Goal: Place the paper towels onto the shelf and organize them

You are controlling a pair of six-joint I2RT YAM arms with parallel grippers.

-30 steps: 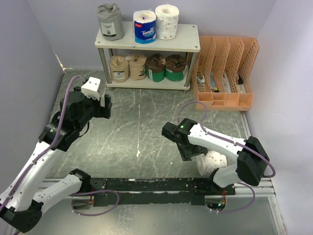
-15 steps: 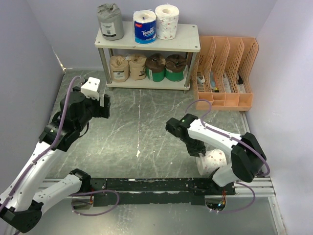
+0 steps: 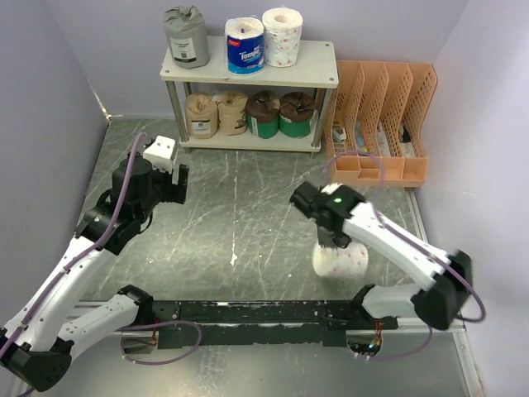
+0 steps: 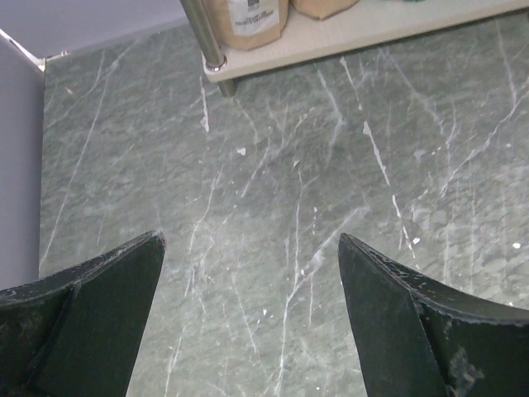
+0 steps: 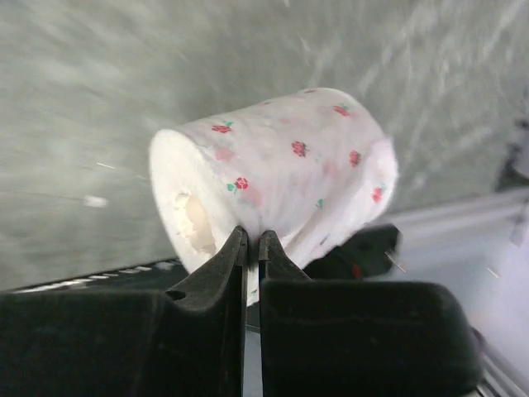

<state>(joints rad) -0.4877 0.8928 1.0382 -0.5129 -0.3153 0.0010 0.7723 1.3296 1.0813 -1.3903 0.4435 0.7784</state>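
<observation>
The right hand [image 3: 334, 241] sits over the near right part of the grey marbled tabletop [image 3: 248, 215], its two fingers drawn almost together. In the right wrist view they [image 5: 252, 241] pinch the near side of a flowered white roll [image 5: 273, 161], which is on its side with the hollow core facing left. That view is blurred, so the grip seems to be on the outer wrap only. From above, the same roll [image 3: 340, 258] shows just under the hand, near the arms' base rail; whether it touches the tabletop cannot be told.

The left hand [image 4: 250, 241] hangs wide open with nothing between its fingers, above bare tabletop near the shelf's [image 3: 318, 73] left front leg.

The shelf stands at the far edge. Its top board carries a grey roll [image 3: 186, 37], a blue-and-white roll [image 3: 245, 45] and a white dotted roll [image 3: 283, 37], all upright. The lower board holds two tan rolls [image 3: 216, 113] on the left and two brown-and-green rolls [image 3: 280, 114] beside them. An orange file organizer [image 3: 417, 124] stands just right of the shelf.
</observation>
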